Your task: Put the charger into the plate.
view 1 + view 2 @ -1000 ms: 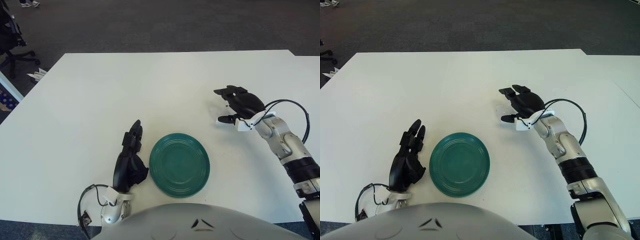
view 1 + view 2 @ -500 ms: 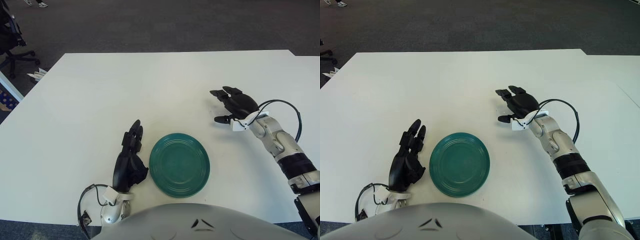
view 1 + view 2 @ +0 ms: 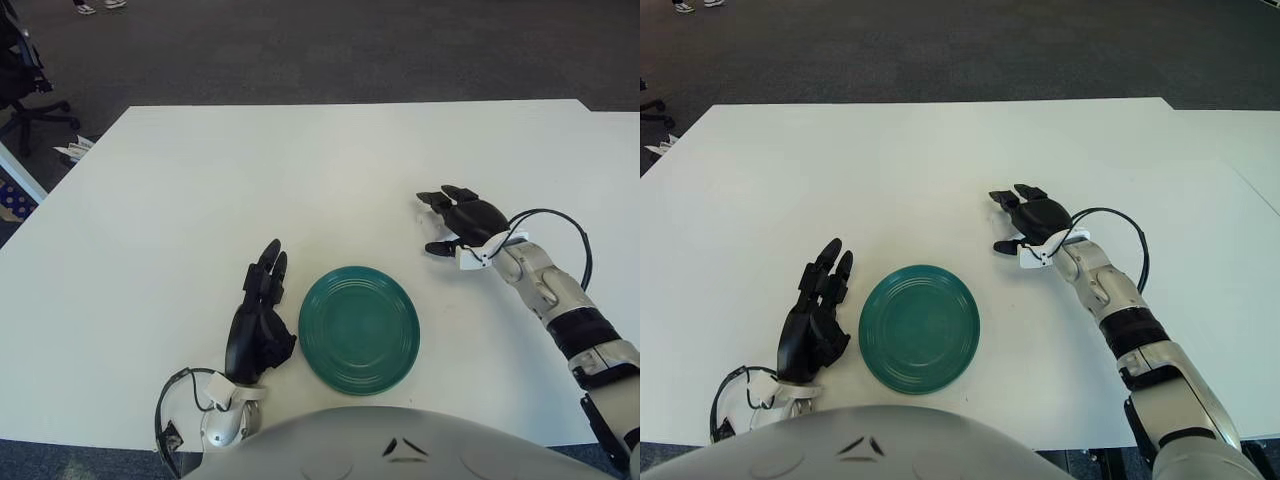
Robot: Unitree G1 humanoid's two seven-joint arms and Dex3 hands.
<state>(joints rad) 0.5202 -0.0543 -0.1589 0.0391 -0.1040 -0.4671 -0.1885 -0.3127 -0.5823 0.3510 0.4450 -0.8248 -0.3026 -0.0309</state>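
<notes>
One green plate (image 3: 359, 329) sits near your table's (image 3: 200, 180) front edge, left hand (image 3: 259, 325) beside it fingers straight together, right hand (image 3: 461, 222) spread, no readable writing.

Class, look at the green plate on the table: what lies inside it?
Nothing shows inside the green plate; its ridged surface is bare, and a white charger is partly visible at the right hand. The right hand hovers beyond the plate, covering the table beneath. The left hand shows beside the plate's left rim.

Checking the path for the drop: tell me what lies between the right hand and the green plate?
Only bare white table between right hand and plate, in both eye views.
</notes>
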